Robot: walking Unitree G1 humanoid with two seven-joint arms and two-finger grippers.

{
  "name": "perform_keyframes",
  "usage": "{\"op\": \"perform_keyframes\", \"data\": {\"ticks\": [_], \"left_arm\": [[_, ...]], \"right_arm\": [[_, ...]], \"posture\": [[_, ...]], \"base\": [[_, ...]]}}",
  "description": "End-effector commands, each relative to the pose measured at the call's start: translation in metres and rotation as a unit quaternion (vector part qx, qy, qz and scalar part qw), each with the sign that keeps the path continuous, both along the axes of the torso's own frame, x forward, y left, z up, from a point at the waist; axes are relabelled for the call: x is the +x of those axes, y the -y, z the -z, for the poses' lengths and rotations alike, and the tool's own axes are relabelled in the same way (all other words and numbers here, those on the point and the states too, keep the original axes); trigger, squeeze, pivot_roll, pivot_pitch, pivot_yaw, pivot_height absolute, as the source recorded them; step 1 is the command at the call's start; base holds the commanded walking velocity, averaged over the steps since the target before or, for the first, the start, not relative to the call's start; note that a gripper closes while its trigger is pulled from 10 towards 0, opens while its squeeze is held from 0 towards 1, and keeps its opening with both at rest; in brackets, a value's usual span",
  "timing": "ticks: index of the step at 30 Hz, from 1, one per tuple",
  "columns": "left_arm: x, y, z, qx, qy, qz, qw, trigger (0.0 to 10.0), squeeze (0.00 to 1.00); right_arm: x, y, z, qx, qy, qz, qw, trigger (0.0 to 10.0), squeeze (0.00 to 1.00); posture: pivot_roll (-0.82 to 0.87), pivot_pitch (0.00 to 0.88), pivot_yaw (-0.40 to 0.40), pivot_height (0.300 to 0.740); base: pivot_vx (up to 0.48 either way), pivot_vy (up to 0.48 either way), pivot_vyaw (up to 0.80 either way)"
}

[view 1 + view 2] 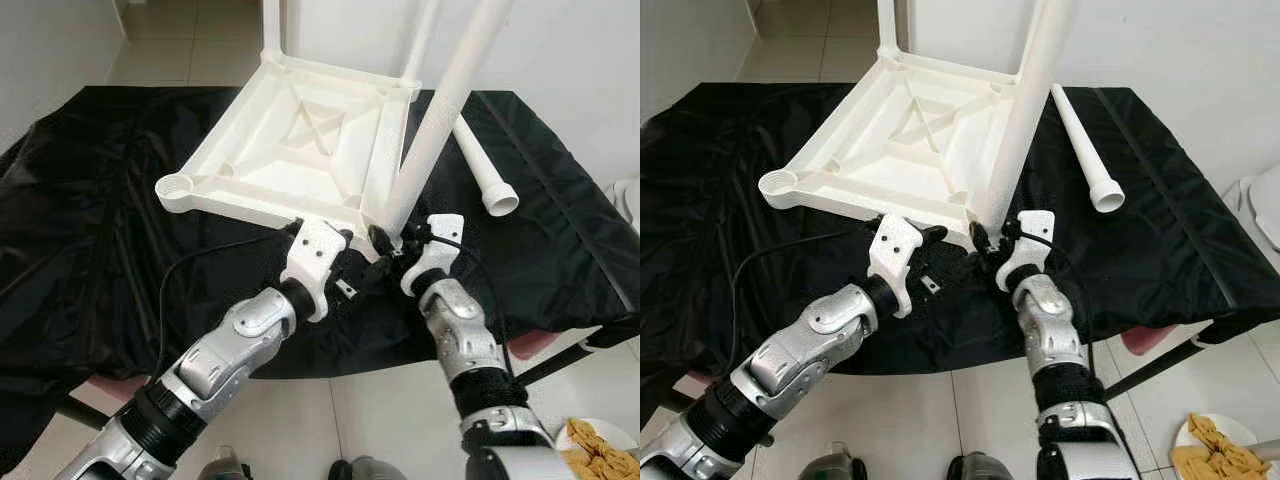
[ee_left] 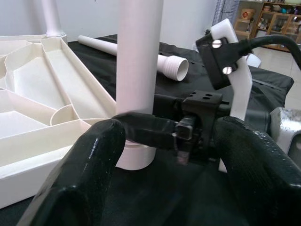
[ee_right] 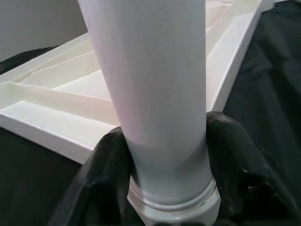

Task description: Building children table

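Upside-down white plastic tabletop [image 1: 300,150] lying on the black cloth [image 1: 90,200], ribs facing up. Two legs already standing at the far corners. Right gripper [image 1: 395,243] clamped around the bottom of a third white leg [image 1: 440,110], one black finger either side of it, right at the near right corner of the top. In the right wrist view the leg [image 3: 155,94] fills the gap between the fingers [image 3: 106,174], so a firm grip from the look of it.

Long axis of that leg plumb: standing upright, foot end down by the corner socket. Probably needs no tipping upright before it seats, can't tell if it's already partly in.

Left gripper [image 1: 345,265] just beside, at the near edge of the top, fingers spread wide and holding nothing. From the left wrist view, looking straight at the leg base and the right gripper's fingers wrapped on it. Close enough to brace the tabletop, maybe.

Fourth leg [image 1: 480,160] lying loose on the cloth off to the right, flared end toward the robot. Near left corner socket [image 1: 178,186] empty. Right arm clearly nearer the spare.
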State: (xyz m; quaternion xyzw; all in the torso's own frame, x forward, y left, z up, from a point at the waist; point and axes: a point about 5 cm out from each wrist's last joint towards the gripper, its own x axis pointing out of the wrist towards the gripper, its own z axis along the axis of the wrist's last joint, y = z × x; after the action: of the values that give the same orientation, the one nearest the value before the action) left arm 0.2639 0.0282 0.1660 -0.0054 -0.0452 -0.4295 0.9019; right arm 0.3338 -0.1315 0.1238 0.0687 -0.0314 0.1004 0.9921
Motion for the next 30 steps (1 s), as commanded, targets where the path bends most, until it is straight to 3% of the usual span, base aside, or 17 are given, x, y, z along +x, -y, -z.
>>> {"op": "perform_keyframes", "data": {"ticks": [1,4,7,11,30], "left_arm": [[-0.014,0.008,0.001,0.011,0.006,0.133,0.991,10.0,0.0],[-0.014,0.008,0.002,0.011,0.005,0.133,0.991,10.0,0.0],[-0.015,0.009,0.002,0.011,0.005,0.135,0.991,10.0,0.0],[-0.015,0.009,0.002,0.011,0.005,0.136,0.991,10.0,0.0],[-0.016,0.01,0.002,0.008,0.005,0.134,0.991,10.0,0.0]], "right_arm": [[-0.003,0.006,0.005,0.028,-0.02,0.069,0.997,10.0,0.0],[-0.005,0.004,0.004,0.025,-0.021,0.089,0.995,10.0,0.0],[-0.008,0.002,0.003,0.009,-0.03,0.172,0.985,10.0,0.0],[-0.013,-0.006,0.006,0.009,-0.053,0.218,0.974,10.0,0.0],[-0.018,-0.023,0.01,-0.027,-0.087,0.22,0.971,10.0,0.0]], "posture": [[0.01,0.044,-0.043,0.74],[0.01,0.044,-0.043,0.74],[0.01,0.043,-0.042,0.74],[0.01,0.044,-0.044,0.74],[0.01,0.047,-0.05,0.74]], "base": [[0.0,0.0,0.0],[0.0,0.0,0.0],[0.0,0.0,0.0],[0.0,0.0,0.0],[0.0,0.0,0.0]]}}
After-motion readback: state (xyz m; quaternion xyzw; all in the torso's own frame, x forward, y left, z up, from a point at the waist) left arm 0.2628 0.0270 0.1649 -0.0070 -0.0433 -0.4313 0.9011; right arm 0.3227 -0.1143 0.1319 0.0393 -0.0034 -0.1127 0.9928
